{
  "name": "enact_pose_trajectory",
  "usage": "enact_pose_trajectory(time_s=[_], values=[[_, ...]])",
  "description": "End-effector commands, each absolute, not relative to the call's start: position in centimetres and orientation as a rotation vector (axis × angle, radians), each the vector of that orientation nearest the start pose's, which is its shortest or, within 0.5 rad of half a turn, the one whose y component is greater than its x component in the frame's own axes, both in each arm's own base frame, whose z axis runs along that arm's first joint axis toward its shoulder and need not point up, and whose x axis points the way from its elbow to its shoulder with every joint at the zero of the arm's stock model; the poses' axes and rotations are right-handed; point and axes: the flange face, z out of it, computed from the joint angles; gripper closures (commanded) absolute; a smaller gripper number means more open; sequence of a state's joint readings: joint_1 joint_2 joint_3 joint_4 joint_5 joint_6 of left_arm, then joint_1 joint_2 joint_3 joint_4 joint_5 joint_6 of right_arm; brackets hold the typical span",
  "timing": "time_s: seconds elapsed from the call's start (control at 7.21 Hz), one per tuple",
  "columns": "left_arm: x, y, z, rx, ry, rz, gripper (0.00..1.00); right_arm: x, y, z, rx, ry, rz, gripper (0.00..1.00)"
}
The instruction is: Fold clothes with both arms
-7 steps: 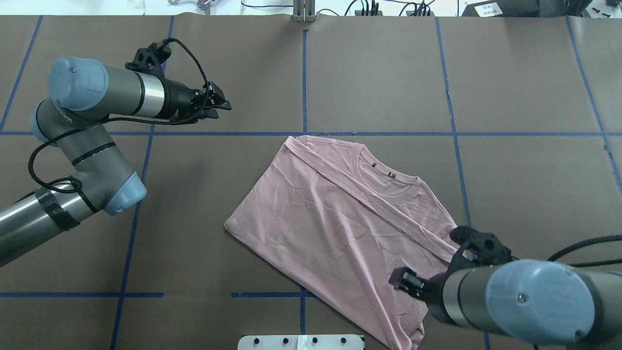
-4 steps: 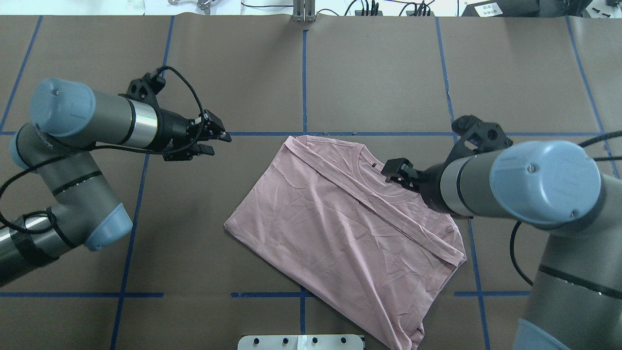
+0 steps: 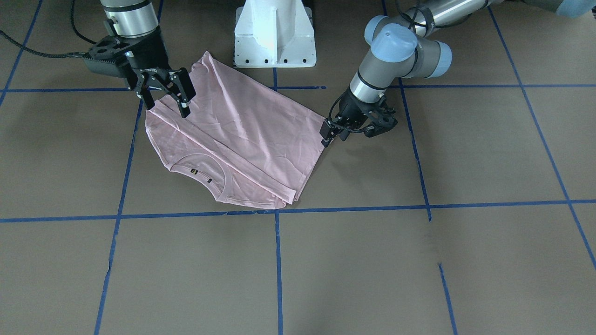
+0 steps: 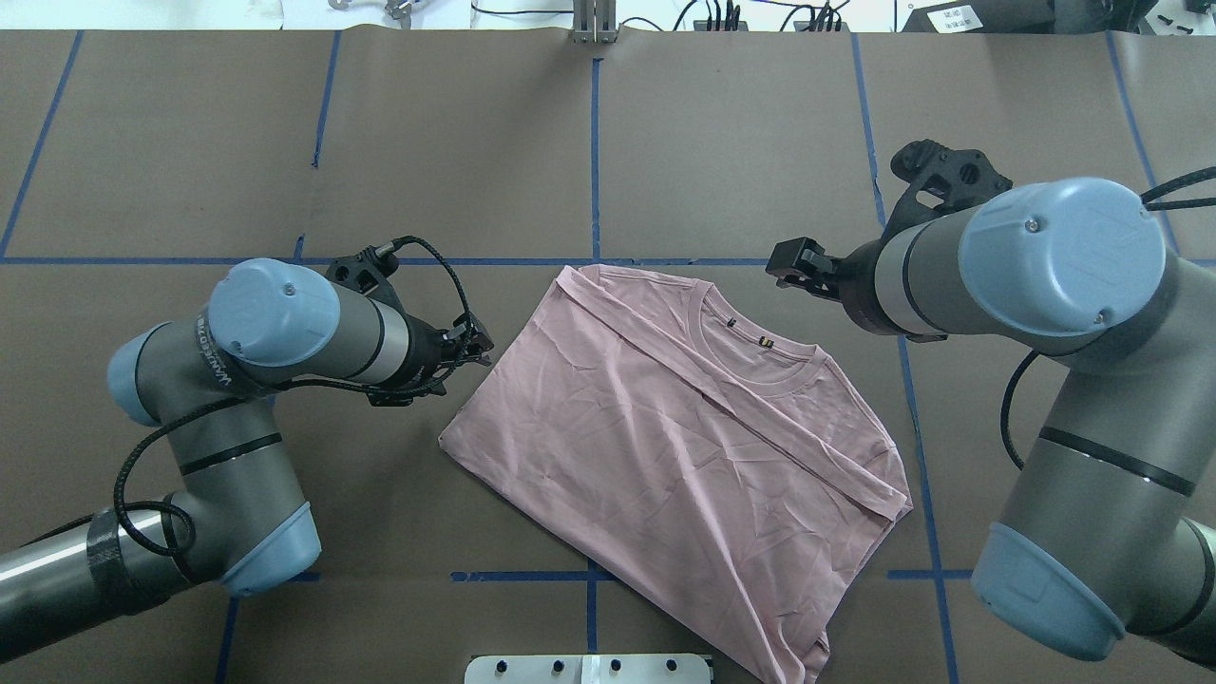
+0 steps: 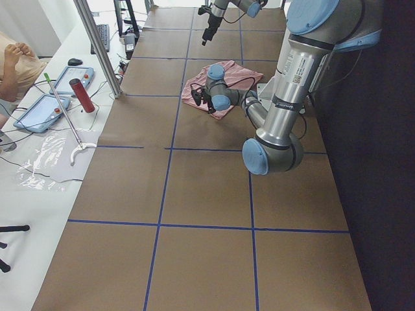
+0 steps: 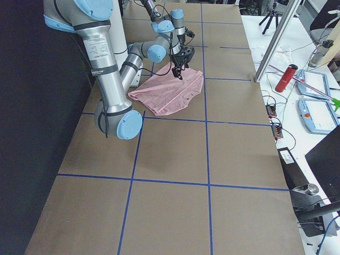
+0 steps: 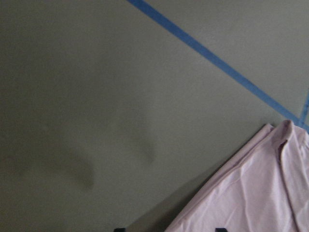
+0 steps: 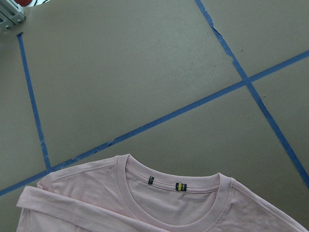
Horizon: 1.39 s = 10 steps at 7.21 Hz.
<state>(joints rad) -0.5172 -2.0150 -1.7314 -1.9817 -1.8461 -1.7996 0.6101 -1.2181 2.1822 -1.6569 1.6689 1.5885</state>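
The pale pink T-shirt (image 4: 665, 437) lies flat and partly folded on the brown table, with its collar (image 4: 760, 356) to the far right. Its print is hidden. My left gripper (image 4: 482, 346) is low at the shirt's left edge and open. The left wrist view shows that edge (image 7: 251, 193) between the two fingertips. My right gripper (image 4: 787, 264) is open and empty, held above the table just beyond the collar. In the front view it (image 3: 167, 100) shows with its fingers wide apart. The right wrist view looks down on the collar (image 8: 174, 186).
The white pedestal (image 3: 274, 32) stands at the robot's side of the table, close to the shirt's hem. Blue tape lines (image 4: 594, 152) cross the table. A side table beyond the far edge holds tablets and a red bottle (image 5: 82, 95). A person (image 5: 13, 61) sits there.
My left gripper has come down and nearer to the shirt's left edge. My right gripper has swung from the shirt's near right corner, across the collar, to just beyond it.
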Motion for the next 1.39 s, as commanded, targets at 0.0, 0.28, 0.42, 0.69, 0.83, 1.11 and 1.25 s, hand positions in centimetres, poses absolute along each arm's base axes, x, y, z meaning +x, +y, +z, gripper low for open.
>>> enact_pose_trajectory(time_s=[0.0,0.28,0.42,0.69,0.83,1.11,1.25], values=[[51.7,-39.3,28.6,-0.119,0.967,-0.537,0.31,-35.3,-40.1,22.6,0.172,-0.869,0.549,0.0],[52.6,-38.1,29.4,-0.146,0.929,-0.547,0.3,-36.0,-40.4,21.9,0.168,-0.879,0.556,0.0],[52.6,-38.0,29.8,-0.15,0.912,-0.551,0.3,-36.3,-40.6,22.1,0.167,-0.873,0.556,0.0],[53.5,-36.7,30.3,-0.161,0.901,-0.534,0.28,-36.7,-40.8,22.3,0.164,-0.866,0.555,0.0],[53.8,-36.4,30.7,-0.152,0.892,-0.534,0.28,-36.7,-40.8,22.2,0.164,-0.868,0.556,0.0],[54.0,-35.8,31.2,-0.148,0.883,-0.531,0.34,-36.7,-40.9,22.3,0.166,-0.864,0.558,0.0],[53.8,-35.9,31.1,-0.147,0.886,-0.533,0.71,-36.9,-40.9,22.5,0.163,-0.861,0.558,0.0]])
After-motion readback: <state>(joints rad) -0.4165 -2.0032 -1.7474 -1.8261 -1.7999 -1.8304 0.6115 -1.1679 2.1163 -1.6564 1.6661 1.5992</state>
